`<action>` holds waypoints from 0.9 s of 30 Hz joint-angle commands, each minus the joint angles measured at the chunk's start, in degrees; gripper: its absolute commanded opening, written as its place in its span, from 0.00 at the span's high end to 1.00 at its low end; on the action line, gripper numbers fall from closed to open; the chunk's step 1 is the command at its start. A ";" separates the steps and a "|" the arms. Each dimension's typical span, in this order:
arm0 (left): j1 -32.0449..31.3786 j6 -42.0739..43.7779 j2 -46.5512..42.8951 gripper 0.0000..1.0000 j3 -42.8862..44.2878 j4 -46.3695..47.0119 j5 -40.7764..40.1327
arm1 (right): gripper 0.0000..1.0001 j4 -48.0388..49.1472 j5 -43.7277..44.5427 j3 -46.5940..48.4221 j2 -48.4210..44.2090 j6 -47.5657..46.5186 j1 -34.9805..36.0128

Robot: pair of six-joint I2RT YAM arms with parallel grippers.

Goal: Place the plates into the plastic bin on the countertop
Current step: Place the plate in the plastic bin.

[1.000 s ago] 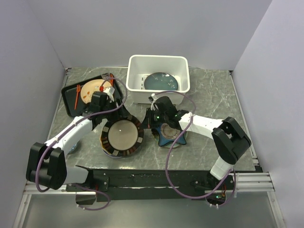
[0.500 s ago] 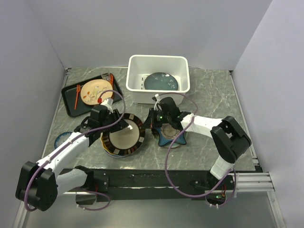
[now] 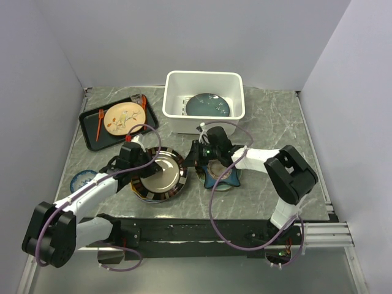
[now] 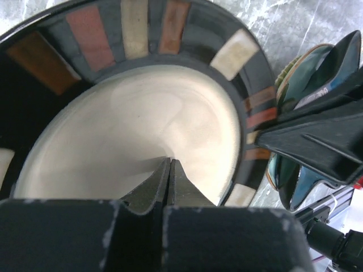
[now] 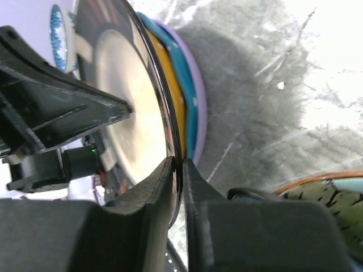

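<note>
The dark-rimmed beige plate (image 3: 158, 176) (image 4: 130, 124) tops a stack of plates; orange (image 5: 178, 107), teal (image 5: 189, 107) and lavender (image 5: 199, 113) edges show beneath it. My left gripper (image 3: 146, 166) (image 4: 170, 162) is shut and empty, its tips on the plate's beige centre. My right gripper (image 3: 195, 160) (image 5: 177, 162) is open only a little, one finger on each side of that plate's right rim. Right of it lies the navy star-shaped plate (image 3: 222, 176). The white plastic bin (image 3: 174, 116) stands at the back of the grey countertop (image 3: 275, 122) with a glossy teal plate (image 3: 208, 105) inside.
A flat black tray (image 3: 92, 139) with a beige plate and orange cutlery sits at the back left. A small blue bowl (image 3: 81, 179) lies by the left arm. The two grippers face each other closely across the plate stack.
My left arm swung from the tray down over the beige plate and its gripper shut. The right gripper's fingers parted slightly at the plate's rim. The plate shifted slightly.
</note>
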 commanded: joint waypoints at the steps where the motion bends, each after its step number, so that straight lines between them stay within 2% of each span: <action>1: -0.22 -0.14 1.10 0.99 -1.57 -0.07 -1.52 | 0.75 2.63 0.33 -1.03 2.14 -0.40 -0.65; 9: -0.22 -0.05 0.92 0.99 -1.65 0.28 -1.43 | 0.65 5.00 -3.28 -0.77 3.11 0.30 -0.56; 20: -0.39 0.48 0.66 0.98 -1.48 1.51 0.06 | 0.64 6.76 -7.59 0.81 5.75 1.18 0.05; 23: -0.48 0.74 0.48 0.97 -1.04 1.16 -0.03 | 0.74 7.37 -7.85 0.73 6.10 1.71 0.14; 24: -0.57 1.00 0.40 0.97 -0.86 1.16 -0.11 | 0.84 7.03 -7.94 0.81 6.27 1.80 0.05; 27: -0.66 1.09 0.13 0.96 -0.25 0.81 0.06 | 1.00 6.50 -8.03 1.60 6.71 1.80 0.14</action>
